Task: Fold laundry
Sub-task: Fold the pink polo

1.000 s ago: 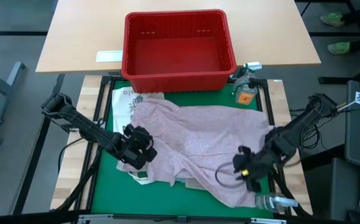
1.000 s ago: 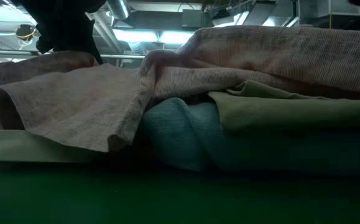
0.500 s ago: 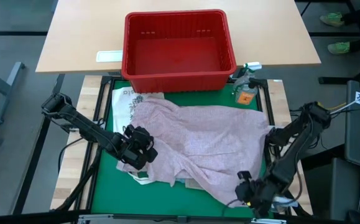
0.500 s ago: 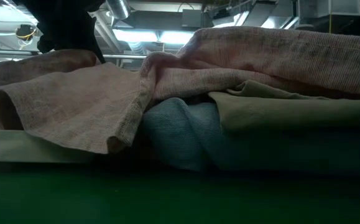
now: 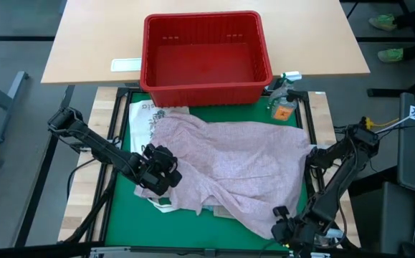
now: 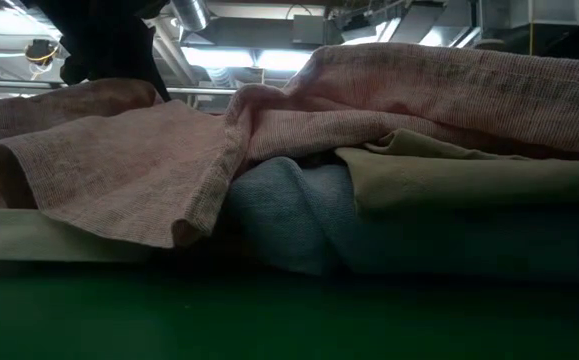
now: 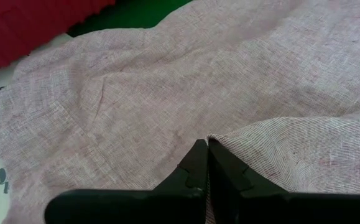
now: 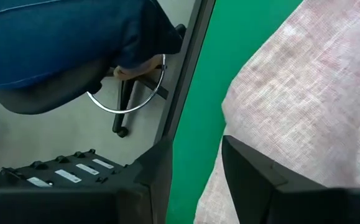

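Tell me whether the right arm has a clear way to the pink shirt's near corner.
Probably yes. The right gripper is open, right at the shirt corner on the green mat; its wrist view shows nothing between its fingers and the cloth. The left gripper is shut on the shirt, far across.

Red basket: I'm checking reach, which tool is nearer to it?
Left. The left tool sits shut on the pink shirt, nearer the red basket. The right tool is at the table's near edge, farther off.
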You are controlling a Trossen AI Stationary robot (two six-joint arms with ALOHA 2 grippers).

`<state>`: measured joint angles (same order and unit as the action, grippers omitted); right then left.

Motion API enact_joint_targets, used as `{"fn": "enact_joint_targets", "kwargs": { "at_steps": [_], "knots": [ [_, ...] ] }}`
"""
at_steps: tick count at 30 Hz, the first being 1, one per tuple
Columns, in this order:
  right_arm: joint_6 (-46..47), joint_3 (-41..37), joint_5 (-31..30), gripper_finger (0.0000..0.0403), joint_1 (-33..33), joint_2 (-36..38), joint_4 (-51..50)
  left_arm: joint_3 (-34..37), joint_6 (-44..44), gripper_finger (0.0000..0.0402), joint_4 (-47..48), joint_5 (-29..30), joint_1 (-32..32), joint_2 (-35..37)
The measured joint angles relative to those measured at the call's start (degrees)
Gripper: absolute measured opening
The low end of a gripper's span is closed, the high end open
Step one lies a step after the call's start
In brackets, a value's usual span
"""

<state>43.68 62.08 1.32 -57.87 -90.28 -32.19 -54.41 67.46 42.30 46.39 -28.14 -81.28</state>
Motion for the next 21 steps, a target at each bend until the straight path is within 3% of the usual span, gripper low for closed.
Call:
{"fn": "enact_joint_targets", "kwargs": {
  "at_steps": [8, 21],
  "knots": [
    [-0.39, 0.02, -0.66, 0.0138, 0.09, -0.73, -1.44, 0.00, -0.01, 0.0000, 0.00, -0.02, 0.00, -0.02],
    [-0.68, 0.04, 1.92, 0.0138, -0.68, -9.76, -4.12, 0.00, -0.02, 0.0000, 0.00, -0.04, 0.00, -0.02]
  ]
}}
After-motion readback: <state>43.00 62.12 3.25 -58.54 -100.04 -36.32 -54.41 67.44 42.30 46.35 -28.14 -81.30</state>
